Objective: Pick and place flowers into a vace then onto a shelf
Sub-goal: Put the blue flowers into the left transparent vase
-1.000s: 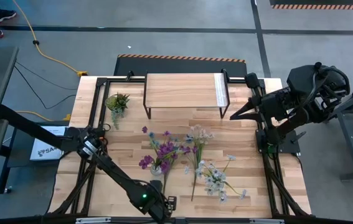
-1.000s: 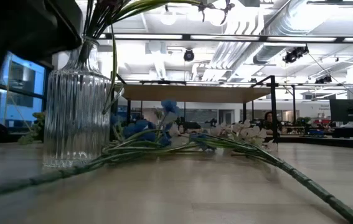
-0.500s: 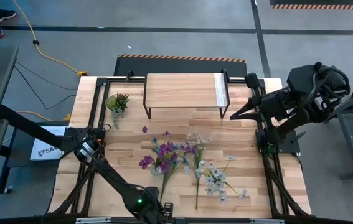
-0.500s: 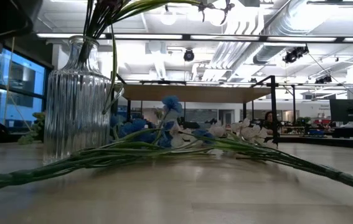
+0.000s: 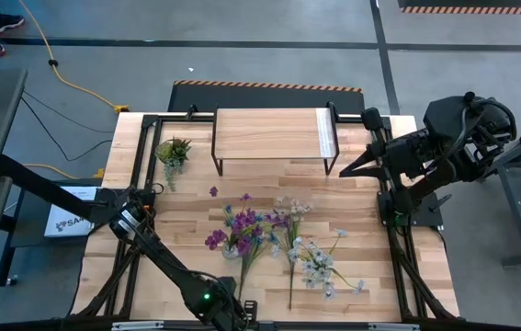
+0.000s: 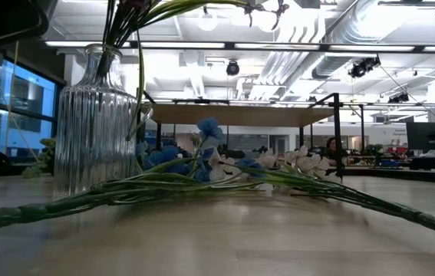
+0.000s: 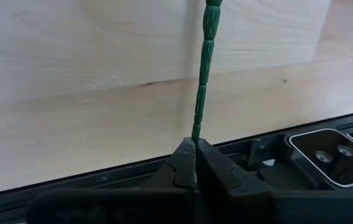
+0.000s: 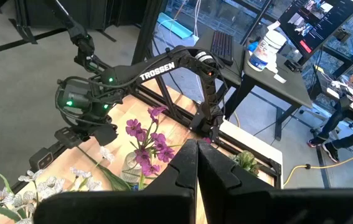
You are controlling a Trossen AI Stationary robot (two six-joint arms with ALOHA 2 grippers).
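The left gripper [image 7: 193,158] sits low at the table's near edge, its fingers clenched, or very nearly so, on the tip of a green stem [image 7: 204,68] that lies flat on the wood-plank table [image 5: 361,230]. The purple flowers [image 5: 242,223] stand in the ribbed glass vase [image 6: 94,126] mid-table, with the blue and white-pink sprays [image 5: 313,259] lying just beside it. The shelf [image 5: 274,134] stands well apart at the far edge, and the right gripper [image 8: 195,163] waits shut and empty above the table's right side.
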